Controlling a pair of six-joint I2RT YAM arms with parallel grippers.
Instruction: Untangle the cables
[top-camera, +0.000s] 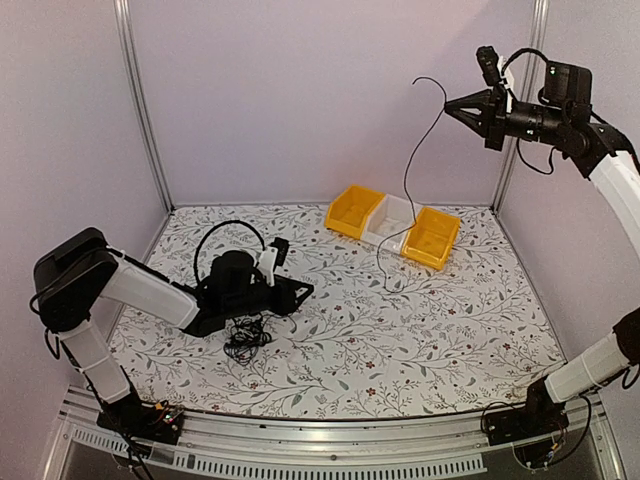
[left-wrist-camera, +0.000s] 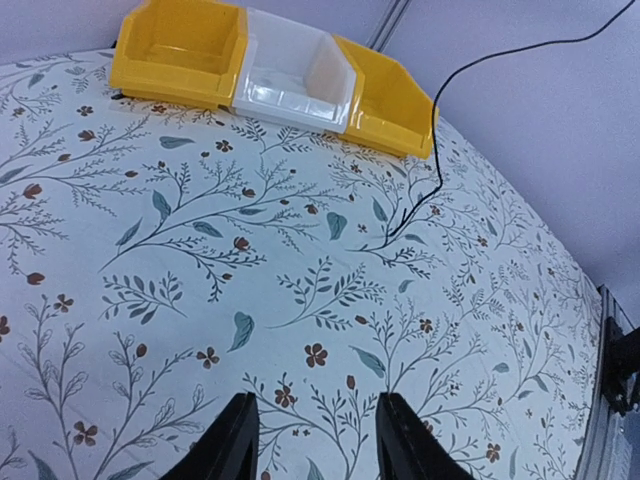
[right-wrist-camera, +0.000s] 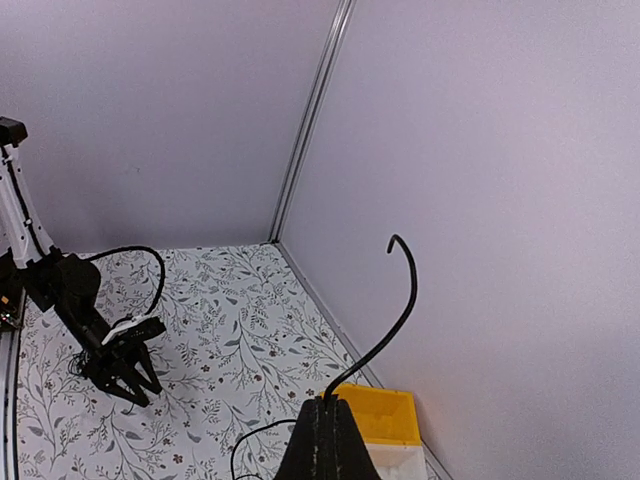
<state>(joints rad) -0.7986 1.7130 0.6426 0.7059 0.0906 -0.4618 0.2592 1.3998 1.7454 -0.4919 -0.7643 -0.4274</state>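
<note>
The right gripper (top-camera: 452, 102) is raised high by the right wall. Its jaws are pinched shut on one thin black held cable (top-camera: 405, 185). The cable's long axis runs nearly straight up and down. A short free end arches up and away from the fingertips and ends in a small hook, seen plainly in the right wrist view (right-wrist-camera: 408, 305). The long part hangs down from the gripper, bends near the bins, and its lower end lies on the floral table (top-camera: 400, 340), pointing toward the near edge.

Three open bins stand touching in a slanted row at the far side. They are the left-end yellow bin (top-camera: 355, 212), the white bin (top-camera: 393, 222) in the middle, and the right-end yellow bin (top-camera: 432, 238). What shows of their insides is bare plastic. In the left wrist view the hanging cable (left-wrist-camera: 436, 140) drops past the front corner of the right-end yellow bin (left-wrist-camera: 385, 100). Whether it touches the rim cannot be told.

The left gripper (top-camera: 303, 290) sits low over the table, well apart from the bins. Its jaws are partly spread, and the table pattern shows between the fingers (left-wrist-camera: 232, 445). A small scribbly clump of cables (top-camera: 247, 338) lies on the table just beside and partly under the left arm's wrist, behind the fingertips.
</note>
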